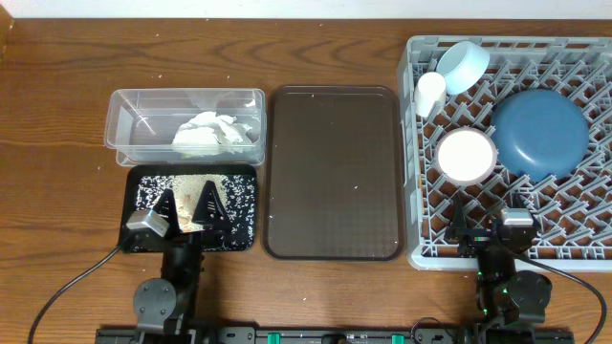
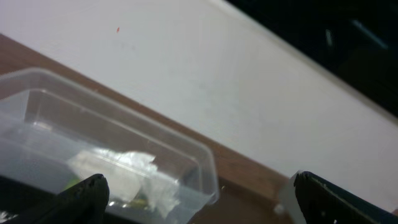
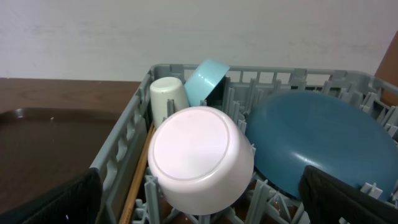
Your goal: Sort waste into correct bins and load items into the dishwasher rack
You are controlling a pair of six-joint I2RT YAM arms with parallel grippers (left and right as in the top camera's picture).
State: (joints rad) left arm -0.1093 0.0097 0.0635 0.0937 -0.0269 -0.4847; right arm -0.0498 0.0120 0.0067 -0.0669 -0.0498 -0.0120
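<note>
The grey dishwasher rack (image 1: 574, 250) holds the large deep-blue bowl (image 1: 538, 132), the small white bowl (image 1: 466, 156) upside down, the light-blue bowl (image 1: 461, 65) on edge and the white cup (image 1: 430, 92). They also show in the right wrist view: white bowl (image 3: 200, 158), blue bowl (image 3: 314, 143), light-blue bowl (image 3: 206, 79), cup (image 3: 167, 96). The clear tub (image 1: 129, 122) holds white tissue (image 1: 212, 134) and, in the left wrist view, a yellow-green scrap (image 2: 71, 184) by the tissue (image 2: 127, 177). The black tray (image 1: 239, 205) holds scattered rice (image 1: 241, 194). My left gripper (image 1: 189, 208) is open over the black tray. My right gripper (image 1: 486, 232) is open over the rack's front edge.
A large dark brown serving tray (image 1: 333, 172) lies between the bins and the rack. A white wall stands behind the table. The clear tub's rim (image 2: 186, 146) is close ahead of the left gripper.
</note>
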